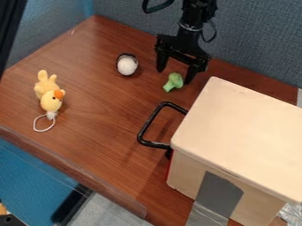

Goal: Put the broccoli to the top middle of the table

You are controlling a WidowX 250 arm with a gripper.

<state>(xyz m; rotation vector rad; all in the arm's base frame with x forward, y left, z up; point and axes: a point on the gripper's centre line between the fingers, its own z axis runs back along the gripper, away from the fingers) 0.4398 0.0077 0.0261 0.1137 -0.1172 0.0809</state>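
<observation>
My gripper [175, 76] hangs over the upper middle of the brown table [100, 145], its two fingers spread apart and open. The green broccoli [173, 82] lies on the table just in front of it, close to the finger on the right in the camera view. The fingers are not closed on the broccoli, and whether one touches it I cannot tell.
A white round object with a dark rim [126, 65] sits left of the gripper. Farther left lies a yellow plush toy [49, 97] with a cord loop. A large beige-topped box [242, 132] with a black handle [151, 128] occupies the right side.
</observation>
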